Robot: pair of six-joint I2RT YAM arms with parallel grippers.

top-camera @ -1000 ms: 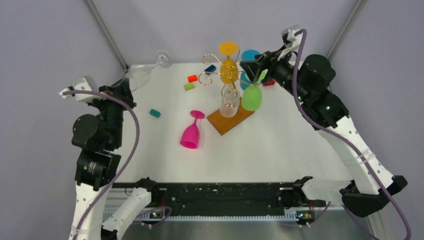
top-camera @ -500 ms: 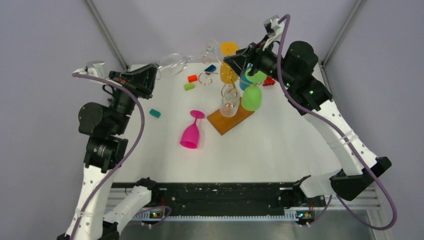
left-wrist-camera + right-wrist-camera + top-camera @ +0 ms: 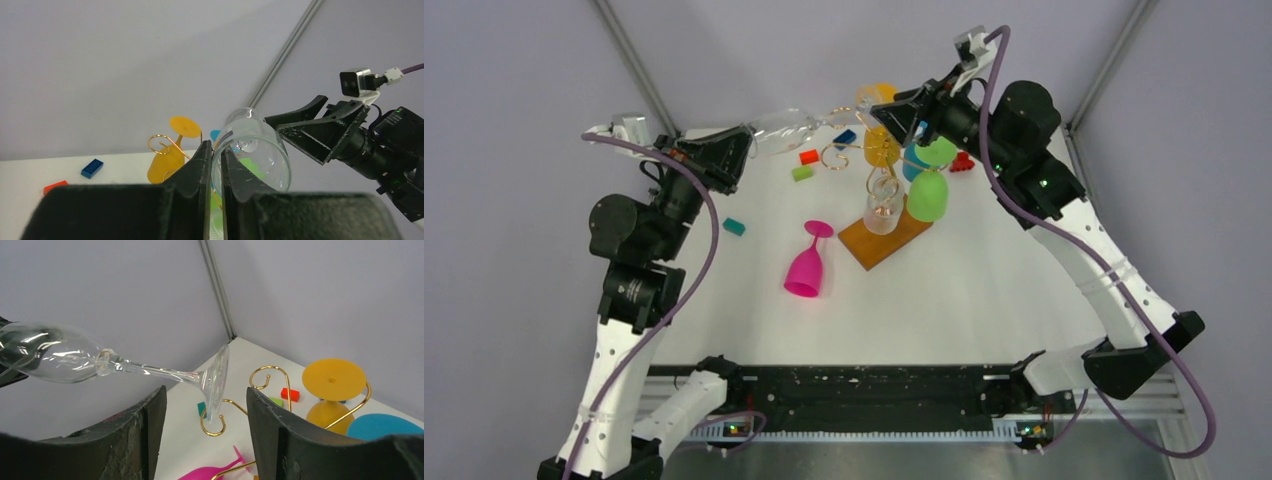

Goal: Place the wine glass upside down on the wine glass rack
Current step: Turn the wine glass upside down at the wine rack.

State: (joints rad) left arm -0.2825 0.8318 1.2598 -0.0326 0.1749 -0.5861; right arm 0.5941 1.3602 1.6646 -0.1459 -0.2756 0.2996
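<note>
**Top view:** we log the left gripper [image 3: 740, 145] holding the wine glass [image 3: 782, 125] level in the air, left of the rack [image 3: 879, 180], with its foot toward the right gripper [image 3: 892, 112]. A pink glass [image 3: 807, 265] lies on the worktop [image 3: 984, 290].

**Left wrist:** we note the jaws pinched nearly closed on the bowl's wall.

**Right wrist:** we find the jaws spread wide, with the foot between them and apart from both.

We see a white table [image 3: 984, 290]. At centre a pink glass [image 3: 807, 266] lies on its side, left of the wine glass rack [image 3: 889, 245]. Further left sits a teal block [image 3: 734, 227]; toward the upper centre, a green block [image 3: 802, 173], a red block [image 3: 809, 156] and a blue block [image 3: 844, 138].
</note>
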